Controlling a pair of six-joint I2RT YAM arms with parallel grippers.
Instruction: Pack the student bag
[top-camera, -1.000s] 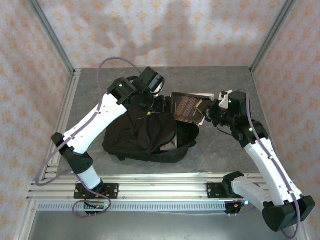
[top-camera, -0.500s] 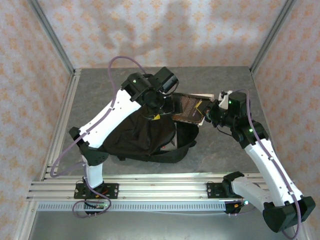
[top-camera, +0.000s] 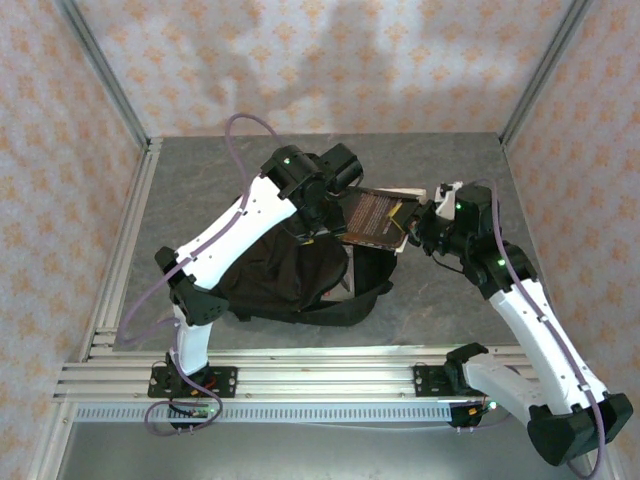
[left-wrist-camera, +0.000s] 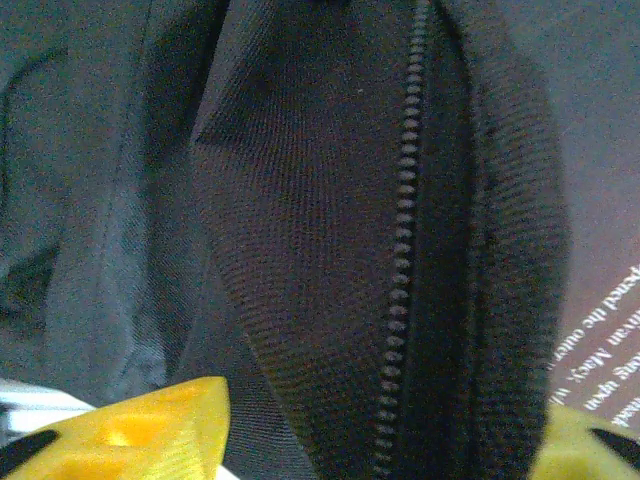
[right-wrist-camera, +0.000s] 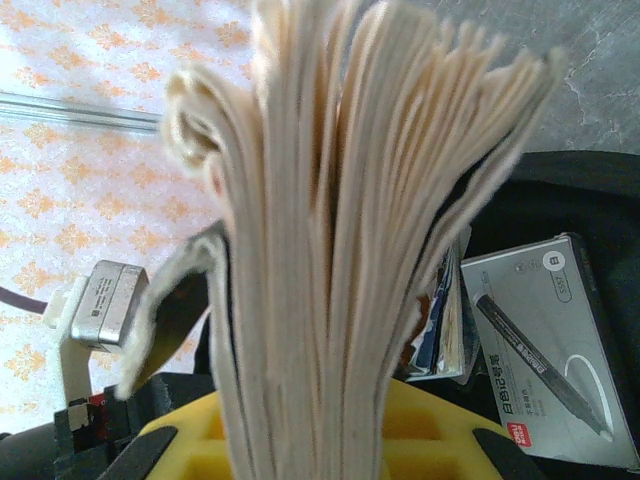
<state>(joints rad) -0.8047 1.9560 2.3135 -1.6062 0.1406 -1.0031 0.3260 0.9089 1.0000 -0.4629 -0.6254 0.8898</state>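
- Top view: the left arm arches from its base over the student bag (top-camera: 280, 280), elbow low and wrist bent downward. The left gripper (top-camera: 318, 230) sits at the bag's raised rim.
- Top view: the right arm reaches in from the opposite side, forearm angled toward centre. The right gripper (top-camera: 408, 222) clamps one edge of a dark-covered book (top-camera: 372, 215). The book is tilted and lies between the two grippers, over the bag's open mouth. The bag rests on the grey surface (top-camera: 440, 170).
- Left wrist, detail gained: the left gripper (left-wrist-camera: 370, 455) is closing on a thick fold of bag fabric that fills the gap between the yellow fingertips (left-wrist-camera: 150, 440). A zip (left-wrist-camera: 402, 250) runs straight ahead of the gripper. Printed book cover lies just right of the fold.
- Right wrist, detail gained: the right gripper (right-wrist-camera: 300, 440) is pressed onto the book's page block, the fanned pages seen edge-on. Ahead and to the right of it, a pen box (right-wrist-camera: 545, 340) lies inside the bag.
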